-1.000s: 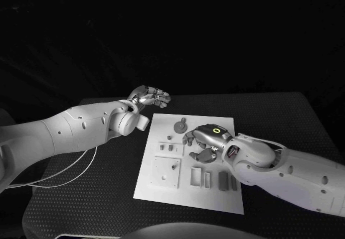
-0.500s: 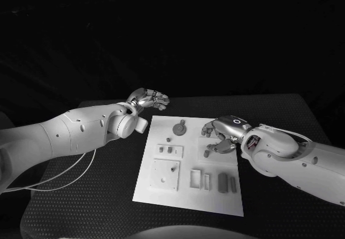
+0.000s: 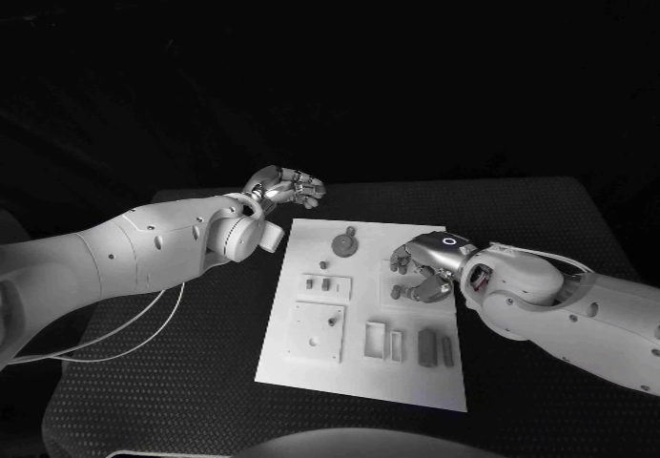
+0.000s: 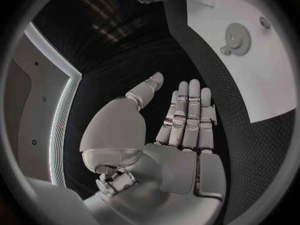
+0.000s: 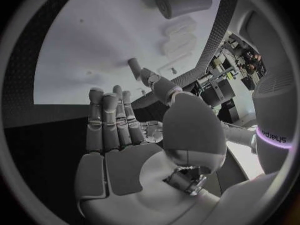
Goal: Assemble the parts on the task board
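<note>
Right hand (image 3: 423, 268) empty over task board (image 3: 360, 372), left hand (image 3: 285, 185) empty beyond it

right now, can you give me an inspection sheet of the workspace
surface: black table, textured top
job's things: white task board mid-table; gear-like round part at its far end, small grey parts near its near end
clutter: nothing seen
hands: left hand off the board past its far left corner, fingers apart, holding nothing; right hand over the board's right side, nothing seen in it
cables: pale cable looping under the left arm
surroundings: dark
</note>
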`<state>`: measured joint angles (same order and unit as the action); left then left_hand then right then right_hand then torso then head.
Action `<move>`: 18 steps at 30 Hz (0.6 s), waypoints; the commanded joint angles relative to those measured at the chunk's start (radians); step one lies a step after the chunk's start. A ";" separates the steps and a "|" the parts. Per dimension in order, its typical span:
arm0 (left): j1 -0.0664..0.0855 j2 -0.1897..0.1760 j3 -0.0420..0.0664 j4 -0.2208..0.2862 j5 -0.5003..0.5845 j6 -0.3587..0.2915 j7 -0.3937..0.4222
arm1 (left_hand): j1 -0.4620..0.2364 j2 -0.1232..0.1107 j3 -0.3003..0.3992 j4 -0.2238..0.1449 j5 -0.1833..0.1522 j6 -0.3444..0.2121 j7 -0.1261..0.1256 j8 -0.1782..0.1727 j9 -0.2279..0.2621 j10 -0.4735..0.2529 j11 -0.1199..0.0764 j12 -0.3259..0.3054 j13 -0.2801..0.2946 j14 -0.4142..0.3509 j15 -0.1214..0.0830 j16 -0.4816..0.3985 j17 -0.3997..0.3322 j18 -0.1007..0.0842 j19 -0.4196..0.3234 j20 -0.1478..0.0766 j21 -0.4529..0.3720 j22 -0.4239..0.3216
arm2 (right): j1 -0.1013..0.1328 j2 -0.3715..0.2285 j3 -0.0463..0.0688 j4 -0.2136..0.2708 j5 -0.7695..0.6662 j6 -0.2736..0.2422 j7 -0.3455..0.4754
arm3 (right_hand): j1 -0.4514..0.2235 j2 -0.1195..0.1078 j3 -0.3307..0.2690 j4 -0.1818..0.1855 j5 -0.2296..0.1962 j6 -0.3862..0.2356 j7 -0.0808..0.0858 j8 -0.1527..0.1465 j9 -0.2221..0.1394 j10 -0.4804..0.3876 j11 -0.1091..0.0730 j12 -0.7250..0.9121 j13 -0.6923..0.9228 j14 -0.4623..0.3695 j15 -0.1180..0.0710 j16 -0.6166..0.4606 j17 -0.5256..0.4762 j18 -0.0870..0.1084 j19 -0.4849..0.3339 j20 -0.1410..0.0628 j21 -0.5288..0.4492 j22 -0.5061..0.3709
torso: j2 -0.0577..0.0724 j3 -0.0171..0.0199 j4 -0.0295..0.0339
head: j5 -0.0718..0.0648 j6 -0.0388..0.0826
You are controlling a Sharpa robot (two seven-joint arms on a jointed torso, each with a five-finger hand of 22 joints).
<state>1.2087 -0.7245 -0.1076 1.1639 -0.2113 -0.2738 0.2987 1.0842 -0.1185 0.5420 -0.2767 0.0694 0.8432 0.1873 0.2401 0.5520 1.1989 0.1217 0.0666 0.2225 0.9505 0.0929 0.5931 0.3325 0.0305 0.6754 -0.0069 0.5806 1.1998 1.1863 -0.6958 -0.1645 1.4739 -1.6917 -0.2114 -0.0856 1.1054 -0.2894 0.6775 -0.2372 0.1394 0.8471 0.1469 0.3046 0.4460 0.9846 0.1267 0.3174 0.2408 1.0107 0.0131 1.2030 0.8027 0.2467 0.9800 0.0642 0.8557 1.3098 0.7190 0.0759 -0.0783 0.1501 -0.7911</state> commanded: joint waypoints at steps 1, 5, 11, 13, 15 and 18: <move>0.001 0.000 0.001 0.002 0.005 0.013 0.009 | -0.003 0.005 -0.005 0.001 -0.002 -0.006 -0.003 -0.001 0.000 -0.005 -0.002 0.003 -0.001 0.000 0.007 -0.003 0.001 0.010 -0.001 0.006 -0.004 0.002 | -0.004 0.003 -0.007 0.000 -0.024 0.064 0.000 | -0.010 0.002 -0.007 -0.003 0.008 0.000 -0.006 0.002 -0.001 -0.003 -0.002 0.008 -0.001 -0.008 0.002 0.004 -0.002 0.015 -0.009 -0.001 0.000 0.018 | 0.000 -0.0018 0.0001 | 0.000 -0.002; 0.001 0.000 0.001 0.002 0.005 0.014 0.008 | -0.003 0.005 -0.005 0.002 -0.002 -0.006 -0.003 -0.001 0.000 -0.005 -0.002 0.003 -0.002 0.000 0.007 -0.003 0.002 0.010 -0.001 0.006 -0.005 0.002 | -0.007 0.006 -0.014 0.004 -0.027 0.072 0.002 | -0.007 0.006 -0.007 -0.003 0.010 0.006 -0.005 0.006 -0.001 0.001 -0.004 0.014 -0.002 -0.007 0.000 0.006 -0.003 0.015 -0.008 -0.001 0.000 0.017 | 0.000 -0.0019 -0.0002 | 0.001 -0.004; 0.001 0.000 0.001 0.001 0.005 0.014 0.008 | -0.003 0.005 -0.005 0.002 -0.002 -0.006 -0.003 0.000 0.000 -0.005 -0.002 0.004 -0.002 0.000 0.007 -0.004 0.002 0.010 -0.001 0.006 -0.005 0.002 | -0.010 0.016 -0.017 0.006 -0.033 0.056 0.003 | 0.015 0.012 0.019 0.006 -0.029 0.024 -0.003 0.017 -0.001 0.014 -0.009 0.031 -0.006 -0.004 -0.004 0.010 -0.008 0.015 -0.004 -0.002 0.001 0.016 | 0.000 -0.0016 0.0003 | 0.002 -0.006; 0.001 0.000 0.001 0.002 0.005 0.015 0.008 | -0.003 0.005 -0.005 0.002 -0.002 -0.006 -0.003 0.000 0.000 -0.005 -0.002 0.004 -0.002 0.000 0.007 -0.004 0.003 0.010 -0.001 0.006 -0.005 0.002 | -0.011 0.019 -0.017 0.005 -0.039 0.045 0.005 | 0.027 0.020 0.045 0.019 -0.069 0.042 0.002 0.026 -0.001 0.032 -0.013 0.046 -0.006 0.003 -0.010 0.014 -0.011 0.015 0.003 -0.005 0.004 0.015 | 0.000 -0.0021 0.0005 | 0.001 -0.006; 0.001 0.000 0.001 0.002 0.005 0.015 0.008 | -0.004 0.005 -0.005 0.002 -0.002 -0.006 -0.003 0.000 0.000 -0.005 -0.002 0.004 -0.002 0.000 0.007 -0.004 0.003 0.010 -0.001 0.007 -0.005 0.002 | -0.012 0.021 -0.017 0.005 -0.039 0.035 0.006 | 0.032 0.021 0.072 0.033 -0.080 0.054 0.005 0.031 -0.003 0.043 -0.017 0.053 -0.008 0.008 -0.013 0.015 -0.015 0.015 0.011 -0.007 0.005 0.015 | 0.000 -0.0021 0.0008 | 0.001 -0.007; 0.001 0.000 0.001 0.000 0.005 0.015 0.008 | -0.004 0.005 -0.005 0.002 -0.002 -0.006 -0.003 0.000 0.000 -0.005 -0.002 0.004 -0.002 0.000 0.007 -0.004 0.003 0.010 -0.001 0.007 -0.005 0.003 | -0.012 0.025 -0.017 0.005 -0.045 0.031 0.004 | 0.038 0.028 0.096 0.044 -0.087 0.072 0.004 0.038 -0.004 0.062 -0.024 0.063 -0.009 0.015 -0.019 0.018 -0.018 0.015 0.020 -0.012 0.009 0.015 | 0.000 -0.0017 -0.0001 | 0.002 -0.007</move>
<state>1.2087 -0.7259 -0.1076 1.1634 -0.2112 -0.2721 0.2987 1.0842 -0.1185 0.5420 -0.2767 0.0694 0.8432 0.1873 0.2402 0.5521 1.1990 0.1217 0.0666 0.2225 0.9506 0.0929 0.5931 0.3346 0.0305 0.6754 -0.0069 0.5806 1.2006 1.1751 -0.6722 -0.1816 1.4774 -1.7147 -0.1727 -0.0849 1.1347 -0.2603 0.7706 -0.1943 0.0580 0.9156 0.1505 0.3385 0.4434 1.0425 0.1017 0.3783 0.2327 1.0258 -0.0014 1.2153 0.7852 0.2466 0.9937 0.0514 0.8610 1.3099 0.7190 0.0740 -0.0778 0.1517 -0.7981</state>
